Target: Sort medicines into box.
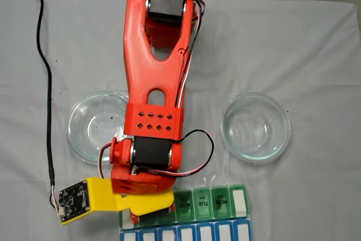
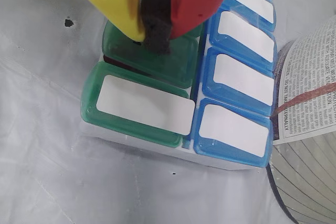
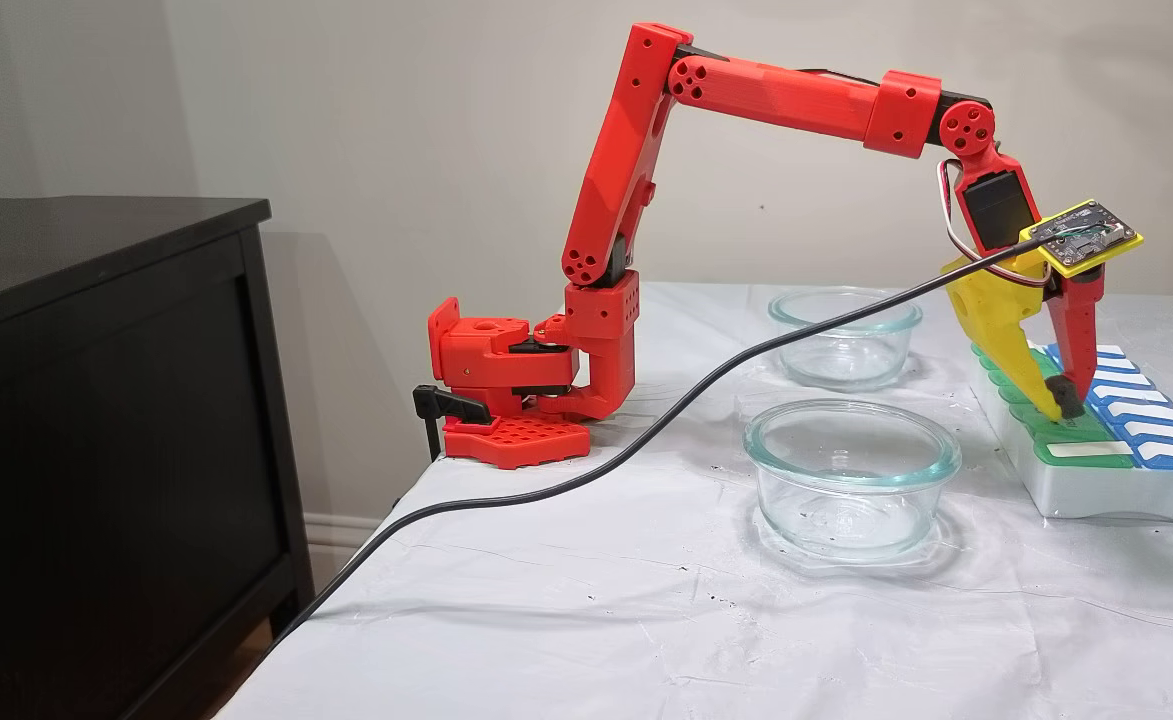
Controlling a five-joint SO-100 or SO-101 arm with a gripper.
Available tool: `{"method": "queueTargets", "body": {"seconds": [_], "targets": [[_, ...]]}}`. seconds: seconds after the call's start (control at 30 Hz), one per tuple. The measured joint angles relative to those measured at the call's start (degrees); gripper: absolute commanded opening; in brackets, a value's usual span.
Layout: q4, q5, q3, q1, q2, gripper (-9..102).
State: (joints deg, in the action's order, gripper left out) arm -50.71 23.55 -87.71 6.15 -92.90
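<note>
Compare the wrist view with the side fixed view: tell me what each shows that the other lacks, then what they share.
Wrist view: a printed paper label on a curved container at the right edge, and a dark speck on the cloth.

Side fixed view: the arm's clamped base, two clear glass bowls, a black cable and a dark cabinet.

Both: the gripper, fingertips together, tip down at a green lid of the pill organizer.

Two clear glass bowls (image 3: 851, 478) (image 3: 844, 336) sit on the white tablecloth (image 3: 566, 610), beside a black cabinet (image 3: 106, 420).
</note>
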Motion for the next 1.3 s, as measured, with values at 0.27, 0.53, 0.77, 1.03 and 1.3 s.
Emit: {"method": "queueTargets", "body": {"seconds": [0.27, 0.53, 0.77, 1.03, 1.3], "targets": [[-4.39, 0.62, -0.79, -1.23, -0.09, 0], [-7.91, 0.09, 3.25, -1.76, 4.22, 0], [-8.53, -0.18, 4.48, -1.76, 4.48, 0], [1.85, -0.09, -6.77, -0.88, -4.31, 0], [9.32, -2.99, -27.51, -2.11, -23.82, 0]]}}
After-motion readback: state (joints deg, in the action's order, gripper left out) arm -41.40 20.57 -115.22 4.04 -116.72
